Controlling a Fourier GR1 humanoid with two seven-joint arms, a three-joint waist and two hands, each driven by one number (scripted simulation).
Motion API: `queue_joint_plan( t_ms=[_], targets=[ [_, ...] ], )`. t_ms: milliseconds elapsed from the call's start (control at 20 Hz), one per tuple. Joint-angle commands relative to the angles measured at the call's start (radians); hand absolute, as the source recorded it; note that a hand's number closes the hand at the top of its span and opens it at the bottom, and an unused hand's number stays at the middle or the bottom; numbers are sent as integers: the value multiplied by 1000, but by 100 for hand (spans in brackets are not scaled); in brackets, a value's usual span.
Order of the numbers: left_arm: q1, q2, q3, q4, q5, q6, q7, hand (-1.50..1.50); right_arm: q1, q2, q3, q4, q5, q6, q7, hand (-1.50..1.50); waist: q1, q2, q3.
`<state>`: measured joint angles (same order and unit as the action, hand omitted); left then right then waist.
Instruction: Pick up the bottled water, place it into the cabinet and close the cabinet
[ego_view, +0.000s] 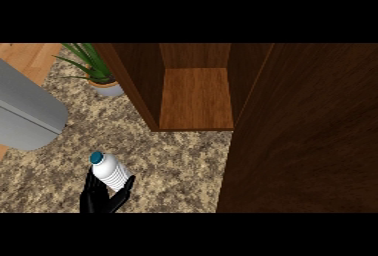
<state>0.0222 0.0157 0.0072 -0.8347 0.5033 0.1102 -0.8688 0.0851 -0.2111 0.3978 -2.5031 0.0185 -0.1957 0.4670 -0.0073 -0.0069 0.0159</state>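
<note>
The bottled water (111, 171), white and ribbed with a teal cap, is tilted with its cap pointing up-left over the speckled counter at the lower left. My left hand (98, 196) is curled around its lower part, fingers on the left and thumb on the right, hiding the bottle's base. The wooden cabinet (196, 98) stands open ahead and to the right of the bottle, its shelf bare. Its open door (310, 135) fills the right side of the view. My right hand does not show.
A potted plant (100, 75) stands left of the cabinet at the back. A large rounded grey object (26, 112) sits at the left edge. The granite counter (177, 165) stretches between the bottle and the cabinet.
</note>
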Motion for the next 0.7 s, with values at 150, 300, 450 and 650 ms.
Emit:
queue_joint_plan(
  t_ms=[150, 300, 450, 650],
  targets=[
    [-99, -15, -10, 87, 0, -78, -9, 150, 86, -24, -46, -161, -25, 21, 10, -150, -5, 6, -16],
    [-174, -14, -14, 95, -54, 62, -34, 150, 77, -21, -78, -132, -73, 36, 13, -150, -6, 6, -16],
    [-192, -15, -65, 101, -39, 153, -84, 150, 61, -43, -163, -92, -126, 78, -29, -150, -3, 7, -16],
    [-281, 61, -82, 165, -106, -47, -16, 150, 122, -29, -135, -100, -102, 84, -78, -150, -20, 8, -16]
  ],
)
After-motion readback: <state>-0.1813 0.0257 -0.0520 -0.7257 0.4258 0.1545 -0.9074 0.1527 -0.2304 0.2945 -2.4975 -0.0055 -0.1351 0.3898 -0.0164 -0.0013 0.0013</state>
